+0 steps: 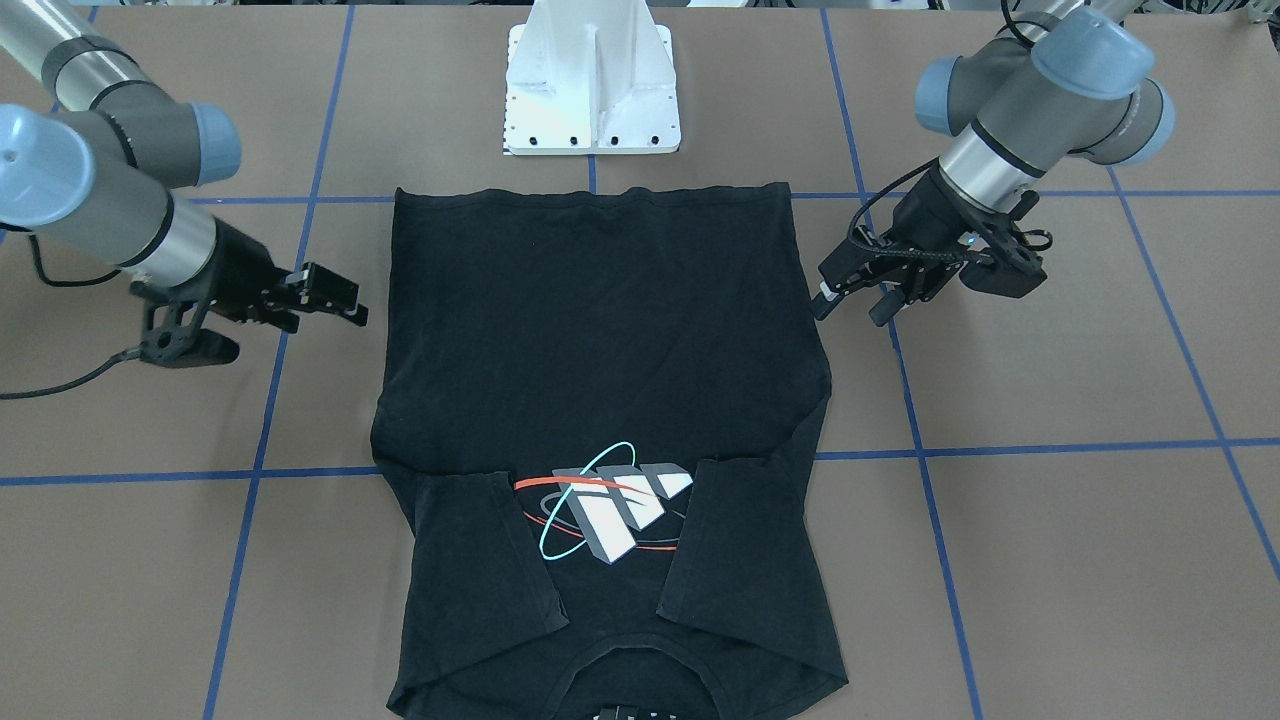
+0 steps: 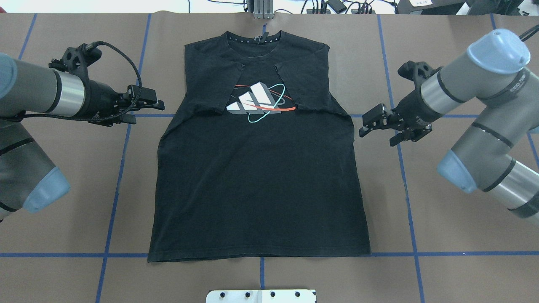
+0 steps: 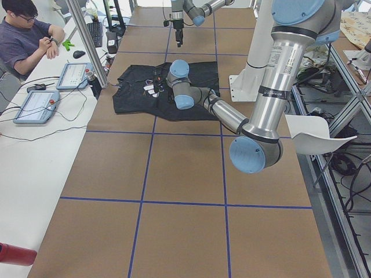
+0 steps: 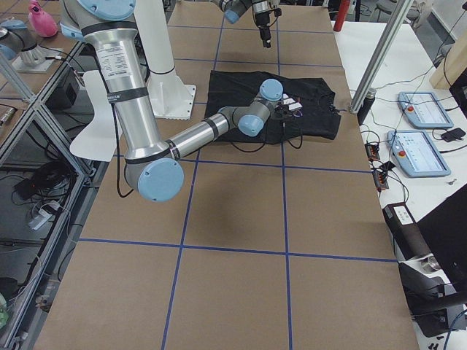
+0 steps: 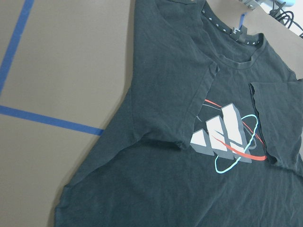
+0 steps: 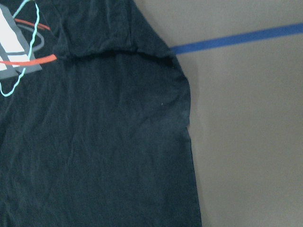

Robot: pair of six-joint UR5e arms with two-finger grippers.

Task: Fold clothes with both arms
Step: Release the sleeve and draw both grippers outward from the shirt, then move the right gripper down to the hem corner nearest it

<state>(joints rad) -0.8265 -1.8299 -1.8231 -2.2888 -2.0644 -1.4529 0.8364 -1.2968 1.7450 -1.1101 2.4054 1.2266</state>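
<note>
**Item: black T-shirt** (image 2: pixel 257 181). It lies flat and logo-side up in the middle of the bench (image 2: pixel 442 235). The collar (image 2: pixel 254 38) is at the far edge from the robot and the hem is toward the white base plate (image 1: pixel 593 100). Both short sleeves are folded inward over the chest, one (image 2: pixel 212 90) on each side (image 2: pixel 309 90) of the white-grey logo (image 2: pixel 259 101) ringed in red and cyan. The body shows light creasing.

**Left gripper** (image 2: pixel 153 102). It hovers just beside the shirt's shoulder edge, clear of the fabric. The fingers look parted and hold nothing.

**Right gripper** (image 2: pixel 368 123). It sits just beside the opposite side seam, below the sleeve fold and apart from the cloth. The fingers look parted and empty.

**Bench surface.** It is brown and divided into squares by blue tape lines (image 2: pixel 122 168).
</note>
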